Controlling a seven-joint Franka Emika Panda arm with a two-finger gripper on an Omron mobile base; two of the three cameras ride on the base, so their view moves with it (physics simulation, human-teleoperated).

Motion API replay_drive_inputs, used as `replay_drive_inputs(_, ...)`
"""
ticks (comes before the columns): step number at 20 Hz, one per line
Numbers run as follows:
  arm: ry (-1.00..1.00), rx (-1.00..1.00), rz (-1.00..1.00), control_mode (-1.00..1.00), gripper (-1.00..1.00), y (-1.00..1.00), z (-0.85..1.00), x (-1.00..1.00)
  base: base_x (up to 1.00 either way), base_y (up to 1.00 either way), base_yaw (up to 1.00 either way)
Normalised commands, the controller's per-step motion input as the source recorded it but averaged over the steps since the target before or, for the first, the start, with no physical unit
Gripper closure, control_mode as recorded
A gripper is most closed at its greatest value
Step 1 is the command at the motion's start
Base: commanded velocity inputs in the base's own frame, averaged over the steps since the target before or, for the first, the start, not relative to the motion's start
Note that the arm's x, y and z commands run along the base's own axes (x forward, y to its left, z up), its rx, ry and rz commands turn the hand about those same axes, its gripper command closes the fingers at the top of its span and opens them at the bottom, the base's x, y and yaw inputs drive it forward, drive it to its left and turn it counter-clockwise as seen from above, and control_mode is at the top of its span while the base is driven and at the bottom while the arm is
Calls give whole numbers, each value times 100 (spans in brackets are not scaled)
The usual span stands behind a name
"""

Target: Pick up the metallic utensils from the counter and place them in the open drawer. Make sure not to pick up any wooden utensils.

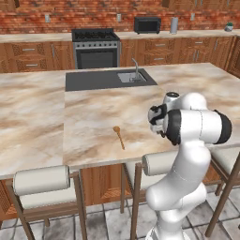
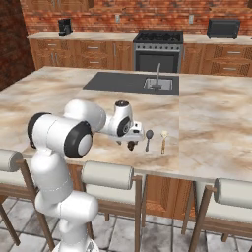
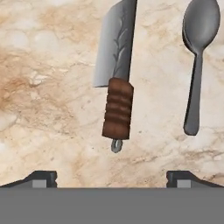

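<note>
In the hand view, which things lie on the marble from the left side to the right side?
Knife with grey blade and ribbed brown handle → grey metal spoon, lying apart from it on the marble counter.

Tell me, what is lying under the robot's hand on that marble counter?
Below the open hand, a grey-bladed cleaver knife with a ridged brown handle lies flat on the beige-pink marble counter, beside an all-grey metal spoon. From the right base camera, the hand covers the knife.
</note>
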Motion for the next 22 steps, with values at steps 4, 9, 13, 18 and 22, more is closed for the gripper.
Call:
replay_drive_inputs(4, 0, 0, 4, -100, -100, -24, -33, 32, 0, 0, 0)
replay_drive_inputs(9, 0, 0, 4, -100, -100, -3, -36, 29, 0, 0, 0)
replay_drive_inputs(13, 0, 0, 3, -100, -100, 0, -31, 32, 0, 0, 0)
replay_drive_inputs(18, -1, 0, 4, -100, -100, 0, -38, 32, 0, 0, 0)
replay_drive_inputs(22, 0, 2, 3, -100, 100, 0, -19, 19, 0, 0, 0)
